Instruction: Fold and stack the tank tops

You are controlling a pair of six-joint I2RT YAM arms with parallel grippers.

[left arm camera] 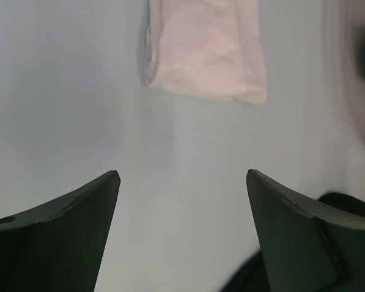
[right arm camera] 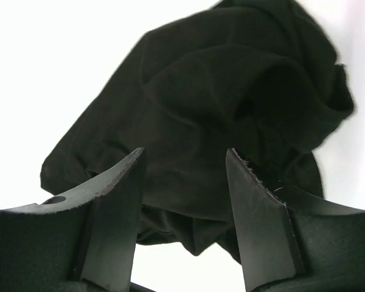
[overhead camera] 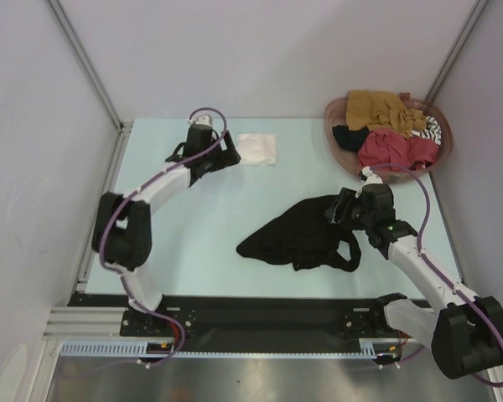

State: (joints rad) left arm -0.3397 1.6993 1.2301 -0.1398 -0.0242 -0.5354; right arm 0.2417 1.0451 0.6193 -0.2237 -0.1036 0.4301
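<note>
Currently, the black tank top [overhead camera: 306,236] is seen crumpled mid-bench [overhead camera: 193,219], the right hand [right arm camera: 184,159] spread over it and the left hand [left arm camera: 181,176] spread near the folded white top [overhead camera: 257,148]. Bunched layers could be pinched together, spoiling the fold.

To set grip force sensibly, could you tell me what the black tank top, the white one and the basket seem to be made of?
Black tank top: soft matte cloth, probably; it lies in limp crumpled folds.
White tank top: thin pale fabric, folded flat with soft edges.
Basket: likely smooth plastic, reddish-brown, its rim rigid-looking and faintly glossy.
</note>
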